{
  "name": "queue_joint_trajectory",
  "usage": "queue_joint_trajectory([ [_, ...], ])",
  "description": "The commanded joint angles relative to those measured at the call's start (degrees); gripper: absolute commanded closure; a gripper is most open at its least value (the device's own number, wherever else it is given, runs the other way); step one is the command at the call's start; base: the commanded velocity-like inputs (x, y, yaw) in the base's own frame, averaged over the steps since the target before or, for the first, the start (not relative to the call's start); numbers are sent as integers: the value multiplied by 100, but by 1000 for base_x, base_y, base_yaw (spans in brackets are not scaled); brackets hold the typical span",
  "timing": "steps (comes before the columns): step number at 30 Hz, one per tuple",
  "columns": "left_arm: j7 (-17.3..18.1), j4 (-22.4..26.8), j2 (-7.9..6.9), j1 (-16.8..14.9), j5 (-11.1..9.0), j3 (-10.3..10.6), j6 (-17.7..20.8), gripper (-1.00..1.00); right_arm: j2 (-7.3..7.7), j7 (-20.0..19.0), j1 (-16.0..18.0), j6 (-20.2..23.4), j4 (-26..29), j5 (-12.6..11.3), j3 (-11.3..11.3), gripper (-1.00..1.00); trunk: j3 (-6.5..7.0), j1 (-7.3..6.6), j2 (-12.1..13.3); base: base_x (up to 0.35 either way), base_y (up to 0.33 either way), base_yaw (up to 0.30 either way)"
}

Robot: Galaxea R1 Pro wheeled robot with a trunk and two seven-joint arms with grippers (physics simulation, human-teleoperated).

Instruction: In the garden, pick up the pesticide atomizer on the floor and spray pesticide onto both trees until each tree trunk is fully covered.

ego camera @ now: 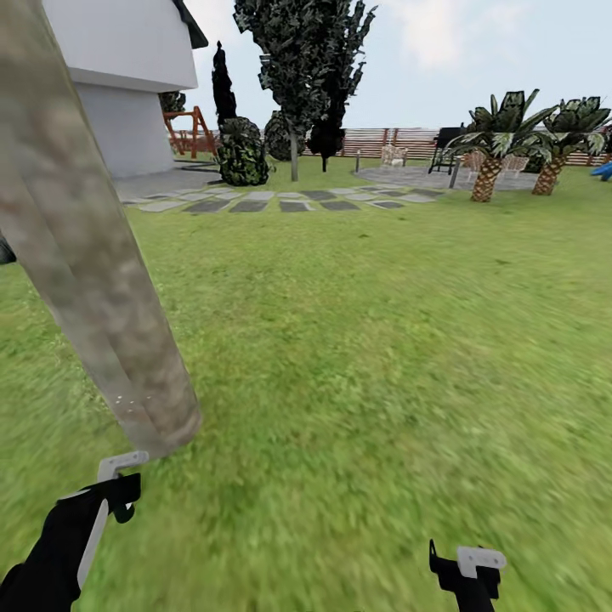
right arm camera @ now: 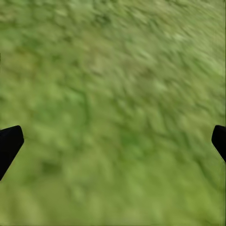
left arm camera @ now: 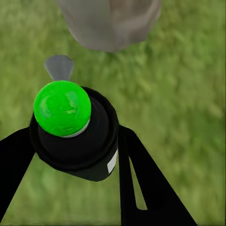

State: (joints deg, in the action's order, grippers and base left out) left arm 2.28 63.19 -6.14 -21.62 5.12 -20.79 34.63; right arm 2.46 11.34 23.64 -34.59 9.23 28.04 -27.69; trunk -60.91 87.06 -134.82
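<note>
A thick, smooth, mottled grey-tan tree trunk point(ego camera: 85, 255) leans up the left side of the head view, its base meeting the lawn just ahead of my left gripper point(ego camera: 119, 489). In the left wrist view my left gripper point(left arm camera: 75, 141) is shut on the pesticide atomizer point(left arm camera: 77, 141), a black bottle with a bright green round cap point(left arm camera: 62, 107) and a grey nozzle point(left arm camera: 59, 67) aimed toward the trunk's base point(left arm camera: 110, 23). My right gripper point(ego camera: 463, 569) hangs low at the right. It stands open point(right arm camera: 115, 141) over bare grass with nothing between its fingers.
Lawn point(ego camera: 382, 340) spreads ahead and to the right. Grey paving slabs point(ego camera: 280, 202) lie before a white house point(ego camera: 127, 76). Dark narrow trees point(ego camera: 297, 76), two short palms point(ego camera: 489, 161), a slatted fence point(ego camera: 408, 140) and a wooden play tower point(ego camera: 191, 132) stand far back.
</note>
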Motion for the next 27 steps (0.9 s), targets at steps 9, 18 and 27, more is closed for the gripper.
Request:
queue_joint_trajectory([
  [9, -1, 0, 8, 0, 0, 5, 0, 100, 0, 0, 0, -4, 0, 0, 0, -100, 0, 0, 0, -13, -274, 276],
  [18, 350, -5, -54, -67, 1, 859, 11, 100, 31, 7, 0, -3, 4, -3, -8, -100, 0, 0, 0, 36, -61, 162],
  [27, 1591, -102, -989, -925, -111, 1177, 17, 100, 44, 9, 0, -4, 9, -9, -9, -100, 0, 0, 0, 0, 0, 1],
])
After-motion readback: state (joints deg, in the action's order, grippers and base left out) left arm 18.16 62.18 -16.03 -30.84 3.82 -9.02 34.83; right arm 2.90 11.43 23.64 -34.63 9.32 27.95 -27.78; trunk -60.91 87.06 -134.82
